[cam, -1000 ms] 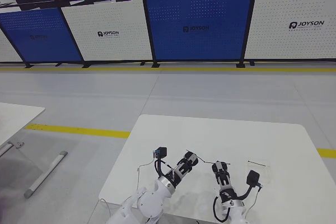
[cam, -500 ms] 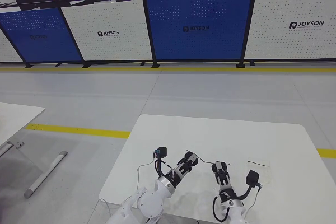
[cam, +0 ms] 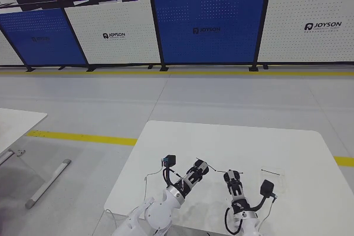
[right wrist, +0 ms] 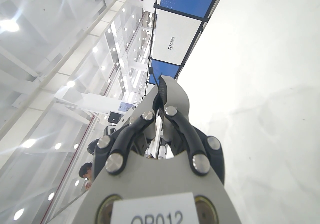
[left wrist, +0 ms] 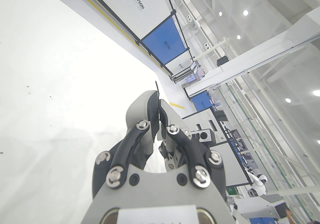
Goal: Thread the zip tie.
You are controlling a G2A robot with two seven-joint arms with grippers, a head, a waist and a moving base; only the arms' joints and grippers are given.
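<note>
**Both grippers pinched shut on a zip tie above the near part of the table**

Both arms rose from the near edge of the white table (cam: 236, 138) and lay low over it. The left arm slanted away and toward the right side. The right arm pointed almost straight away from the robot. Their tips were near each other but apart.

The left gripper (cam: 203, 166) had its jaws closed down to a thin slit. A narrow black zip tie (left wrist: 157, 88) was pinched between its ribbed pads, and a short length stuck out past the fingertips. In the left wrist view, the left gripper (left wrist: 158, 103) pointed roughly along the table (left wrist: 50, 60) rather than down at it.

The right gripper (cam: 229, 174) was likewise clamped tight. In its own wrist view, the right gripper (right wrist: 160, 91) held a black strap whose small blocky end (right wrist: 151, 70) poked beyond the fingertips. The table (right wrist: 262, 60) ran along one side of it.

From above, the zip tie (cam: 212, 169) showed as a fine dark line from the left gripper toward the right one. The line was too thin to tell whether both grippers held one strap or two.

A second zip tie (cam: 270, 172) lay flat on the table, off to the right of the right gripper and touched by neither.
</note>
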